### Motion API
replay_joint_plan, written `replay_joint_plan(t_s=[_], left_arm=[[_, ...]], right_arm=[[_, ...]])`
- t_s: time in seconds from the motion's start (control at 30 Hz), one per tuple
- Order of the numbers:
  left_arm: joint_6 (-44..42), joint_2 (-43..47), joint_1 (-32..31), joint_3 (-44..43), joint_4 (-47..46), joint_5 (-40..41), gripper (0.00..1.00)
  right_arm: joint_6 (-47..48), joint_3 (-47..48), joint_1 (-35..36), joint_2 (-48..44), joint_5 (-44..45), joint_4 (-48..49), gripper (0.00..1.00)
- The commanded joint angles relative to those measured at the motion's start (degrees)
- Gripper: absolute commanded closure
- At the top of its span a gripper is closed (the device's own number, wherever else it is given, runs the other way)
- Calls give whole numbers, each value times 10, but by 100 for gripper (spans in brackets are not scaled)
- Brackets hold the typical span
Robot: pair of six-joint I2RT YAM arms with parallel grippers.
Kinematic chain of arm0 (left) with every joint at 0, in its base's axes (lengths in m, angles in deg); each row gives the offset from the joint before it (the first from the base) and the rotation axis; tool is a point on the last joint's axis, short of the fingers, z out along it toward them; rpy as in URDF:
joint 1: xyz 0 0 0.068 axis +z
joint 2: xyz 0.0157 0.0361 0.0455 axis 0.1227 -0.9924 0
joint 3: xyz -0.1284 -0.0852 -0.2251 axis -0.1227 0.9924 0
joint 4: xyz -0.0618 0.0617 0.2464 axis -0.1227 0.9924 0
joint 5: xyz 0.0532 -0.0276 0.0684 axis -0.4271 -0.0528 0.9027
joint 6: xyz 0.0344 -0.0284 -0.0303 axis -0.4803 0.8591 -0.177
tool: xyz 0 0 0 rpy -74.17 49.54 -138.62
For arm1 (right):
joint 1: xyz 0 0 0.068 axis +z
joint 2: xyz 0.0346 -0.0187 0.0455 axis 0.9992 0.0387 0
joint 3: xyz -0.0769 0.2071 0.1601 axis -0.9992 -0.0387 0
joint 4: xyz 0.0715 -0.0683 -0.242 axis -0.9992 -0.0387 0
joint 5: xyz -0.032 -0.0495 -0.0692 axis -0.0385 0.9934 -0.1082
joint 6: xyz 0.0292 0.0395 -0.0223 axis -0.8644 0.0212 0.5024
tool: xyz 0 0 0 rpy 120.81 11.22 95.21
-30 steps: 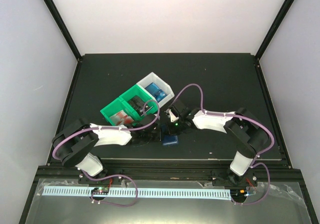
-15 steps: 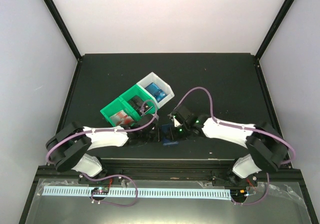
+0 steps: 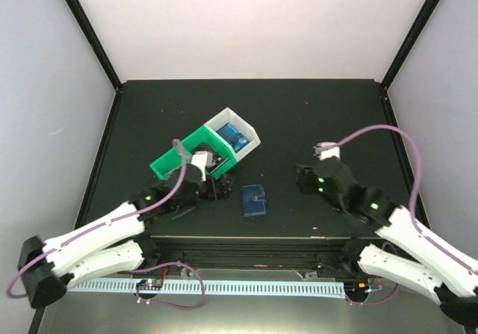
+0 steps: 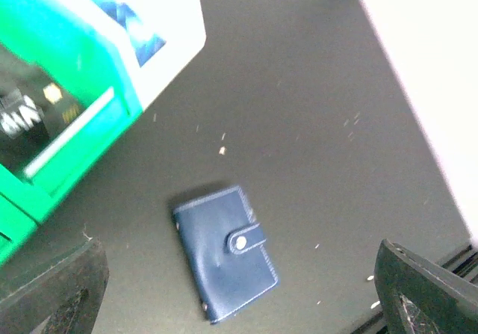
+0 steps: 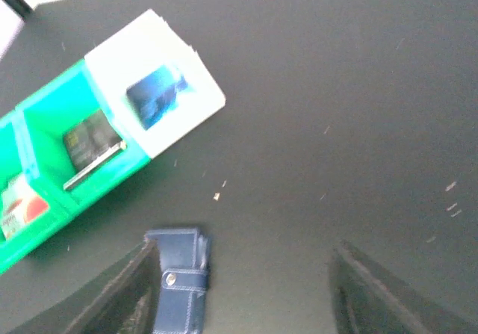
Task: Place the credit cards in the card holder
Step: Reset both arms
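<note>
The card holder (image 3: pixel 254 200) lies shut on the black table, clasp fastened, with nothing touching it. It shows from above in the left wrist view as the dark blue card holder (image 4: pixel 228 252). My left gripper (image 3: pixel 221 188) hangs open just left of it, fingers (image 4: pixel 56 289) wide apart and empty. My right gripper (image 3: pixel 305 178) is open to its right, and well clear of the holder (image 5: pixel 178 289). Credit cards sit in the bins: blue ones (image 5: pixel 153 95), black ones (image 5: pixel 89 143) and red-and-white ones (image 5: pixel 15 203).
The green bin (image 3: pixel 169 164) and the white bin (image 3: pixel 224 117) stand joined in a diagonal row behind the holder, close to my left wrist. Black frame posts (image 3: pixel 86 28) rise at the table's back corners, with white walls around.
Both arms have drawn back and up from the card holder, the left to the left and the right to the right. Both grippers have opened, and the holder now lies alone.
</note>
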Motion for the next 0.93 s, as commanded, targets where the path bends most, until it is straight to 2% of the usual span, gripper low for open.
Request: replay_joint_plan(t_s=[0.0,0.1,0.27,0.53,0.9], left_arm=[[-69,118,5,-39,79,85,1],[-121,201,5,-59,106,120,1],[-188,292,5,-117,161,189,1],[-211,314,5,-208,247,246,1],[-219,332,5,-216,262,252,1]], right_arm=[[11,30,-3,-120,144,-86,30],[9,46,-3,-196,183,-123,20],[19,74,-3,-282,213,-157,14],[20,110,-3,-313,231,-200,12],[39,106,-3,-314,186,-192,6]])
